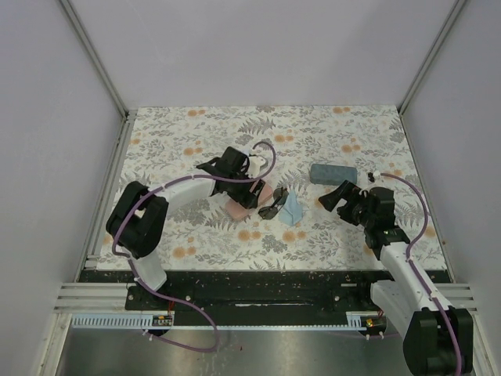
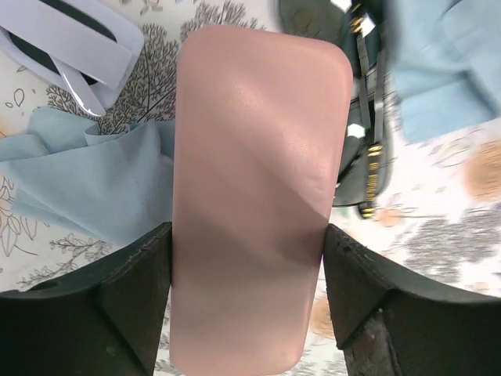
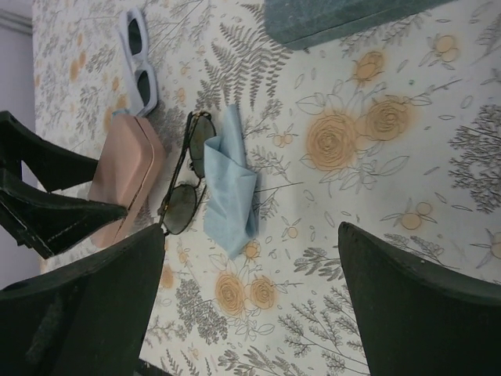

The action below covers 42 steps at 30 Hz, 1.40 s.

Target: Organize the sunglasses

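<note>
My left gripper (image 1: 249, 196) straddles a pink oblong case (image 2: 250, 196) just above the table, and both fingers press against its long sides. The dark thin-framed sunglasses (image 1: 274, 206) lie just right of that case, lenses down the table, also clear in the right wrist view (image 3: 184, 184). The white-framed sunglasses (image 3: 138, 70) rest beyond the case, and their corner shows in the left wrist view (image 2: 70, 39). My right gripper (image 3: 252, 235) hangs open over bare floral cloth, right of the glasses, holding nothing.
A light blue cloth (image 1: 293, 209) lies against the dark sunglasses. Another blue cloth (image 2: 78, 172) lies on the case's other side. A grey-blue case (image 1: 333, 173) sits at the back right, beyond the right gripper. Metal rails edge the floral table (image 1: 196, 243).
</note>
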### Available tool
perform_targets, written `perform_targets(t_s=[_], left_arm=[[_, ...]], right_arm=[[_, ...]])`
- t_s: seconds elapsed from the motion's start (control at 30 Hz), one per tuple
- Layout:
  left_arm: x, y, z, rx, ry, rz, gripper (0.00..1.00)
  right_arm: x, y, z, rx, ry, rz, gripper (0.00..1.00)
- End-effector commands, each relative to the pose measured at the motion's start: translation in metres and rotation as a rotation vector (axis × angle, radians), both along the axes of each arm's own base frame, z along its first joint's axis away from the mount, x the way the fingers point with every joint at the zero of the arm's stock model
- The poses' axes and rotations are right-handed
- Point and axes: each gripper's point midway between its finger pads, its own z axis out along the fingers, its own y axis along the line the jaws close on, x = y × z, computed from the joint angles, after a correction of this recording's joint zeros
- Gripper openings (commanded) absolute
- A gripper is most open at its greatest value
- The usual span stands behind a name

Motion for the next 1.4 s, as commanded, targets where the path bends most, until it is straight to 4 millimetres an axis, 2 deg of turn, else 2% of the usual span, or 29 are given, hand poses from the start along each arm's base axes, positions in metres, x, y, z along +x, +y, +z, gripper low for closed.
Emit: perform_targets(t_s=[0.0, 0.07, 0.17, 0.3, 0.37, 0.57, 0.67, 0.87, 1.37], left_arm=[[0.011, -0.035, 0.092, -0.301, -0.056, 0.082, 0.37], [0.011, -0.037, 0.114, -0.401, -0.032, 0.130, 0.37], [0.008, -0.040, 0.152, -0.609, 0.025, 0.180, 0.36], [-0.004, -0.045, 0.194, -0.912, 0.145, 0.174, 0.36], [-0.008, -0.047, 0.216, -1.038, 0.217, 0.193, 0.36], [-0.028, -0.050, 0.275, -1.352, 0.310, 0.094, 0.34], [-0.038, -0.047, 0.293, -1.455, 0.355, 0.038, 0.33], [-0.050, -0.044, 0.303, -1.538, 0.415, -0.014, 0.33], [-0.062, -0.059, 0.301, -1.532, 0.425, -0.033, 0.34]], right_arm=[[0.006, 0.031, 0.024, 0.109, -0.114, 0.170, 0.99], [0.003, 0.053, 0.040, 0.198, -0.170, 0.286, 1.00], [0.002, 0.075, 0.062, 0.268, -0.210, 0.408, 0.99], [-0.006, 0.102, 0.108, 0.340, -0.347, 0.582, 0.99], [-0.009, 0.111, 0.129, 0.365, -0.396, 0.636, 0.99], [-0.021, 0.141, 0.185, 0.502, -0.498, 0.803, 0.99], [-0.013, 0.148, 0.197, 0.548, -0.483, 0.794, 0.99], [-0.012, 0.159, 0.211, 0.569, -0.478, 0.821, 1.00], [-0.027, 0.189, 0.212, 0.551, -0.438, 0.899, 0.99]])
